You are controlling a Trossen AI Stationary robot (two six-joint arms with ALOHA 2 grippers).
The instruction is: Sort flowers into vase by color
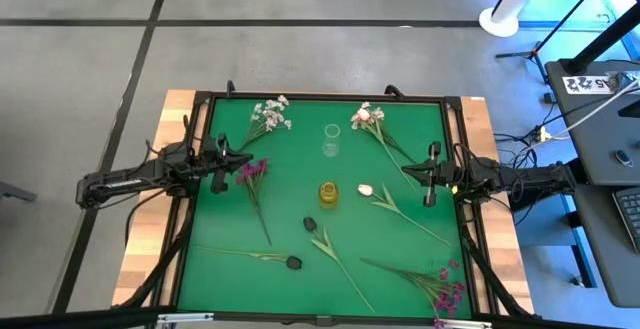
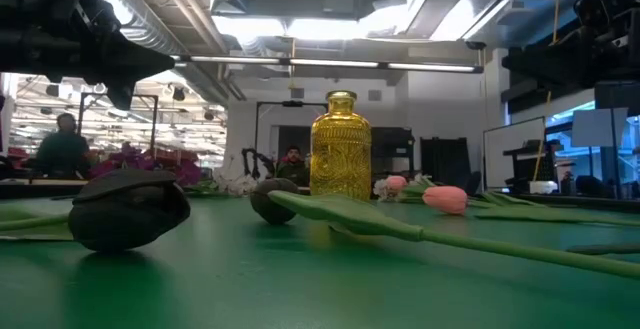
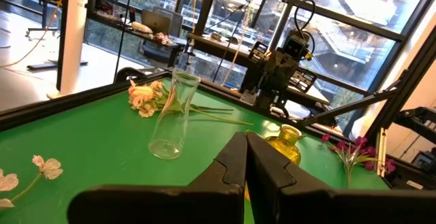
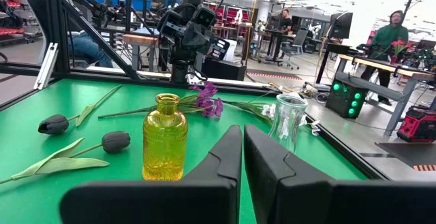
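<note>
Waiting at the table's sides with both the left gripper (image 3: 245,159) and right gripper (image 4: 243,157) closed and empty, we judge sorting unstarted: next, opening over one of the flowers (image 1: 251,172).

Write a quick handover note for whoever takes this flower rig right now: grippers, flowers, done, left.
Left gripper: shut, empty, at the mat's left edge by a magenta sprig.
Right gripper: shut, empty, at the right edge.
Yellow vase and clear vase: upright mid-mat, both empty.
Flowers all lie on the mat: white sprig, pale pink bunch, pink tulip, two dark buds, another magenta sprig.
Done: nothing. Left: all sorting.
</note>
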